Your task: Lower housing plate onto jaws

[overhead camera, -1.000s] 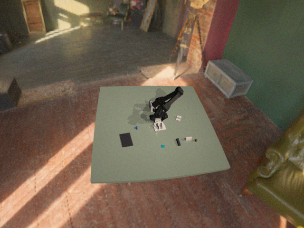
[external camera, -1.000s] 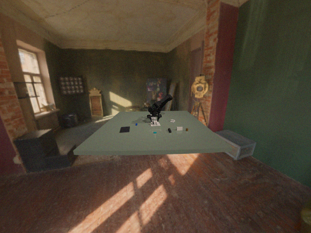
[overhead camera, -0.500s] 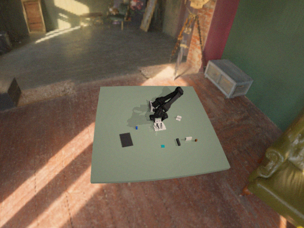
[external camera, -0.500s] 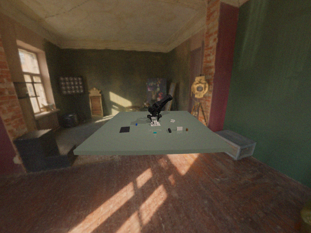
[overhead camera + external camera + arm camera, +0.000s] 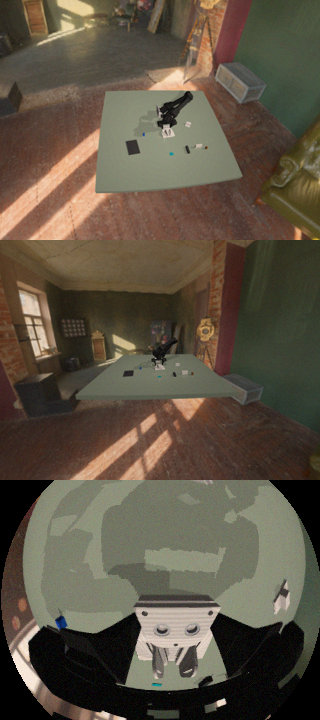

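My gripper [image 5: 166, 125] [image 5: 158, 360] [image 5: 175, 612] is shut on the white housing plate [image 5: 176, 639], with one black finger at each side edge. The plate shows two ringed holes and small corner holes in the wrist view. It hangs over the rear part of the white base [image 5: 172, 135] [image 5: 163, 368] [image 5: 143, 656]. Two dark grey jaws [image 5: 158, 666] [image 5: 189, 665] lie side by side on the base and stick out past the plate's front edge. The stubs and the gap under the plate are hidden, so I cannot tell whether it touches them.
Around the base lie a blue block [image 5: 143, 134] [image 5: 61, 622], a dark pad [image 5: 132, 147] [image 5: 128, 373], a teal tile [image 5: 171, 153] [image 5: 159, 376], a black bar [image 5: 187, 149], a white block [image 5: 198, 145], a brown piece [image 5: 206, 147] and a small white part [image 5: 188, 124] [image 5: 282, 601].
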Motion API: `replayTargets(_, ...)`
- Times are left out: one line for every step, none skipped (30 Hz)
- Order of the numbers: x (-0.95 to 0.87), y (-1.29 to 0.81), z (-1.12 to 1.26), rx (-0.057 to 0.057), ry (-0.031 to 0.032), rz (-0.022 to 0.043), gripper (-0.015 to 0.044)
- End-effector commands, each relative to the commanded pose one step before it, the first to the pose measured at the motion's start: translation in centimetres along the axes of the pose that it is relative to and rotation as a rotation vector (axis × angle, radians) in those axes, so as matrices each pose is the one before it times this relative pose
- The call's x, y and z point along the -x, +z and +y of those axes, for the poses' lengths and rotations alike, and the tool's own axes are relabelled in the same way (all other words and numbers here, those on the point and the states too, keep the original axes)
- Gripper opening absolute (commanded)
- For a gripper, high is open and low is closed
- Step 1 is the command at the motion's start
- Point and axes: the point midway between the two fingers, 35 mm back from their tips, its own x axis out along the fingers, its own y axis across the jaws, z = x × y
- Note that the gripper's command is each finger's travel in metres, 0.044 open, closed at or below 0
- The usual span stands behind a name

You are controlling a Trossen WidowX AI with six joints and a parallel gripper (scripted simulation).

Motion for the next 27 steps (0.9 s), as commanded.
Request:
replayTargets(-0.304, -0.059, -0.056, 0.0061, -0.00160, 0.00006, 0.0351)
replayTargets(0.000, 0.000, 0.000, 0.0000, 0.00000, 0.00000, 0.0351)
replayTargets(0.000, 0.000, 0.000, 0.0000, 0.00000, 0.00000, 0.0351)
replayTargets(0.000, 0.000, 0.000, 0.0000, 0.00000, 0.00000, 0.0351)
replayTargets(0.000, 0.000, 0.000, 0.0000, 0.00000, 0.00000, 0.0351)
replayTargets(0.000, 0.000, 0.000, 0.0000, 0.00000, 0.00000, 0.0351)
replayTargets(0.000, 0.000, 0.000, 0.0000, 0.00000, 0.00000, 0.0351)
replayTargets(0.000, 0.000, 0.000, 0.0000, 0.00000, 0.00000, 0.0351)
replayTargets(0.000, 0.000, 0.000, 0.0000, 0.00000, 0.00000, 0.0351)
replayTargets(0.000, 0.000, 0.000, 0.0000, 0.00000, 0.00000, 0.0351)
replayTargets(0.000, 0.000, 0.000, 0.0000, 0.00000, 0.00000, 0.0351)
replayTargets(0.000, 0.000, 0.000, 0.0000, 0.00000, 0.00000, 0.0351)
replayTargets(0.000, 0.000, 0.000, 0.0000, 0.00000, 0.00000, 0.0351)
replayTargets(0.000, 0.000, 0.000, 0.0000, 0.00000, 0.00000, 0.0351)
replayTargets(0.000, 0.000, 0.000, 0.0000, 0.00000, 0.00000, 0.0351)
replayTargets(0.000, 0.000, 0.000, 0.0000, 0.00000, 0.00000, 0.0351)
replayTargets(0.000, 0.000, 0.000, 0.0000, 0.00000, 0.00000, 0.0351)
replayTargets(0.000, 0.000, 0.000, 0.0000, 0.00000, 0.00000, 0.0351)
replayTargets(0.000, 0.000, 0.000, 0.0000, 0.00000, 0.00000, 0.0351)
replayTargets(0.000, 0.000, 0.000, 0.0000, 0.00000, 0.00000, 0.0351)
replayTargets(0.000, 0.000, 0.000, 0.0000, 0.00000, 0.00000, 0.0351)
replayTargets(0.000, 0.000, 0.000, 0.0000, 0.00000, 0.00000, 0.0351)
replayTargets(0.000, 0.000, 0.000, 0.0000, 0.00000, 0.00000, 0.0351)
replayTargets(0.000, 0.000, 0.000, 0.0000, 0.00000, 0.00000, 0.0351)
replayTargets(0.287, 0.059, 0.058, -0.0072, 0.00094, 0.00124, 0.0377)
replayTargets(0.000, 0.000, 0.000, 0.0000, 0.00000, 0.00000, 0.0403)
replayTargets(0.003, -0.030, 0.019, 0.0005, -0.00015, 0.00194, 0.0430)
